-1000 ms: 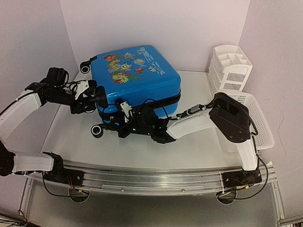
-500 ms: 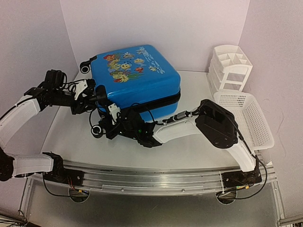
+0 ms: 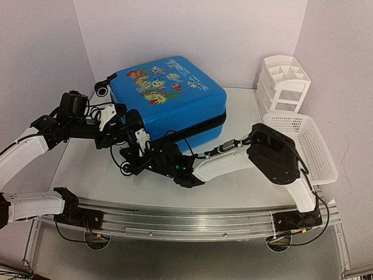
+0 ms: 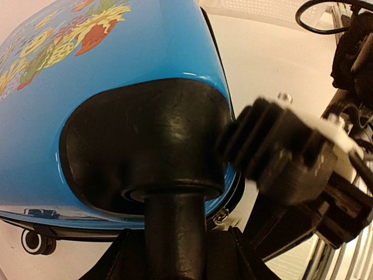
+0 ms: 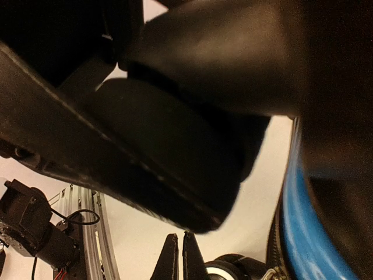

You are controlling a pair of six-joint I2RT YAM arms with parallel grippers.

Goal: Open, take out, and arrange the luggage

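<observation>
The luggage (image 3: 169,96), a bright blue hard-shell suitcase with a fish print on its lid, lies flat at the back of the table. My left gripper (image 3: 124,124) is at its near-left corner, shut on a black wheel (image 4: 175,221) below the blue shell (image 4: 116,52). My right gripper (image 3: 129,158) reaches across the front of the case to the same corner, beside the lower wheel (image 3: 125,169). Its fingers (image 5: 178,254) are shut with nothing visible between them, close to that wheel (image 5: 218,269) and the black zip band (image 5: 274,245). A dark blurred shape fills the upper right wrist view.
A white slatted basket (image 3: 309,146) lies at the right edge, with a white compartment organiser (image 3: 284,81) behind it. Purple walls close in the back and both sides. A metal rail (image 3: 186,213) runs along the near edge. Another suitcase wheel (image 3: 102,88) sticks out at the far left corner.
My right gripper has slid left along the front of the luggage to its near-left corner. The luggage has turned slightly, and my left gripper has followed, still on the wheel.
</observation>
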